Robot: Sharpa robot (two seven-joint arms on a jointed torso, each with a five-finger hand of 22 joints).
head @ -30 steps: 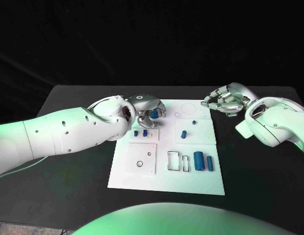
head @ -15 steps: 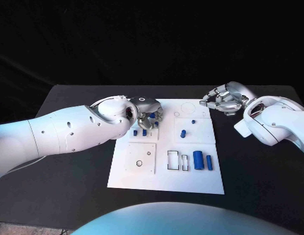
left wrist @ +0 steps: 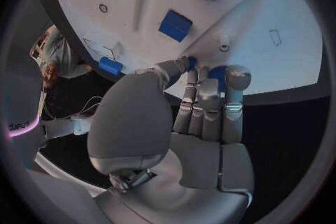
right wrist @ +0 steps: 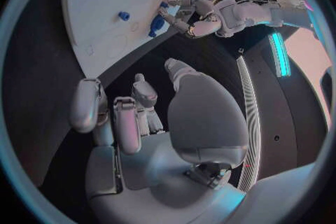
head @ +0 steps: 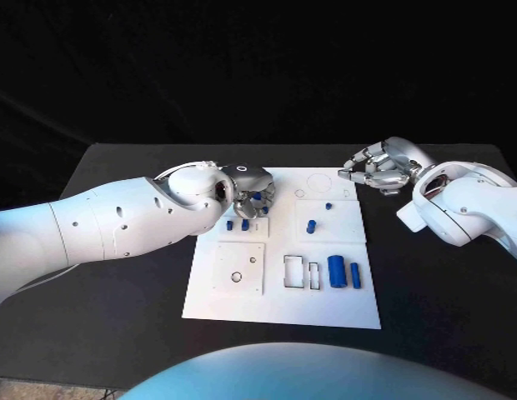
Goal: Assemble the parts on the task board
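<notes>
The left hand (head: pixel 250 193) hangs over the far left part of the board (head: pixel 285 308), fingers pointing down. In the left wrist view its fingers (left wrist: pixel 208 102) lie close together with the thumb bent across toward them, and a blue part (left wrist: pixel 216 74) shows just past the fingertips. Most of that part is hidden behind the fingers, so whether it is pinched or only lies under them cannot be told. Just beyond the fingertips sit two blue blocks (left wrist: pixel 175 25), and the head view shows two small blue pieces (head: pixel 238 225) directly under the hand.

The right hand (head: pixel 378 167) hovers over the black worktop (head: pixel 451 317) just off the board's far right corner. In the right wrist view its fingers (right wrist: pixel 117 115) are curled in toward the palm, and nothing shows between them.

Nearer the robot than the left hand, two blue cylinders lie flat beside empty rectangular outlines (head: pixel 298 272). A short blue peg (head: pixel 312 226) lies between the hands, with a tiny blue piece (head: pixel 329 207) beside it; its shape is too small to make out.
</notes>
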